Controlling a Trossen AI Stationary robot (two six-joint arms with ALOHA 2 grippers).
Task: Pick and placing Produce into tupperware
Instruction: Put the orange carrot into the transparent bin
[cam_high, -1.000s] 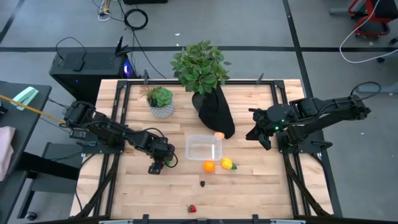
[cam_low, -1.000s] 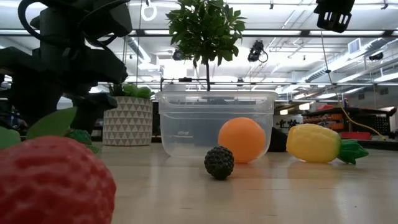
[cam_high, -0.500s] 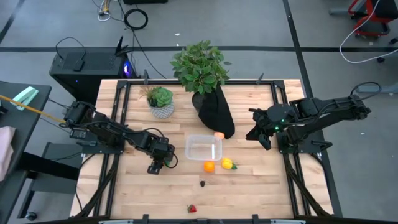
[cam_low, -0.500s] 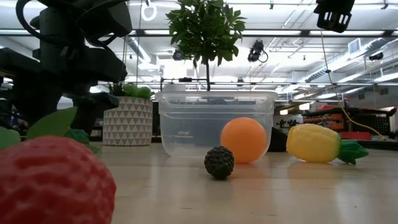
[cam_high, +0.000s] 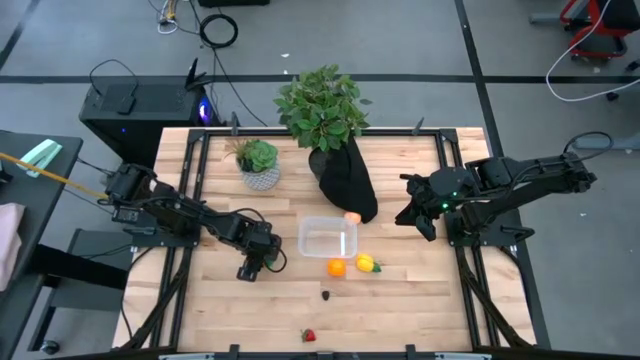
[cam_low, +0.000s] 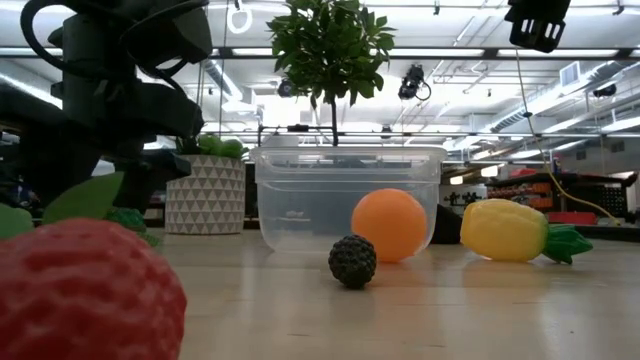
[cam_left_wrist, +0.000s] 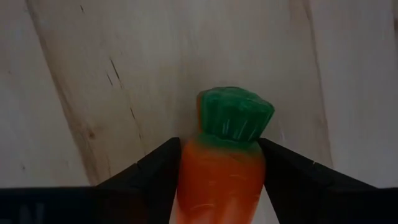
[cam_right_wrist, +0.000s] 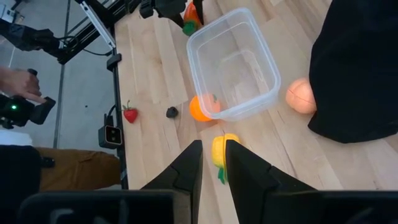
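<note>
While the left gripper (cam_left_wrist: 221, 180) closes around the carrot (cam_left_wrist: 222, 165) low on the bench (cam_high: 400, 300) left of the empty tupperware (cam_high: 327, 240), lift clear of its rim before release; right gripper (cam_right_wrist: 211, 165) narrow, idle.

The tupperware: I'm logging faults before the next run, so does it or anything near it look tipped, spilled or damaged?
Nothing stands out. The tupperware sits upright and empty, the orange beside it. The left gripper is closing around the carrot at the table.
</note>
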